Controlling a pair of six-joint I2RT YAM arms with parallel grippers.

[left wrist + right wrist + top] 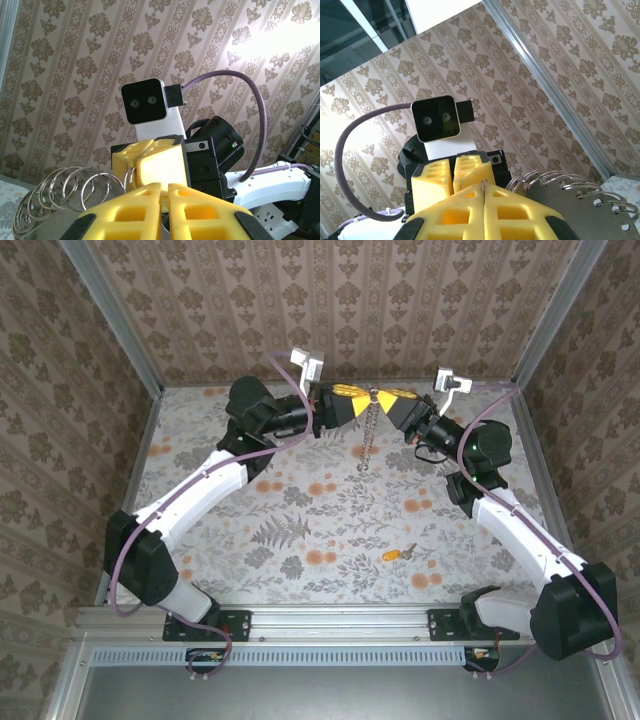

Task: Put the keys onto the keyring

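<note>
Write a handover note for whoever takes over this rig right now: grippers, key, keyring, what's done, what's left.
The left gripper is shut, raised over the far middle, tip to tip with the other; whether it pinches a ring is unclear.
The right gripper is shut, apparently on the top of the keyring, a chain of rings hanging between both grippers.
The key lies on the table by the right arm.
Done: keyring lifted.
Left: pick up the key and thread it on.

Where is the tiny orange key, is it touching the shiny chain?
Apart. The top view shows the key lying on the table near the front, while the chain dangles far behind it, with flowery table between them.
</note>
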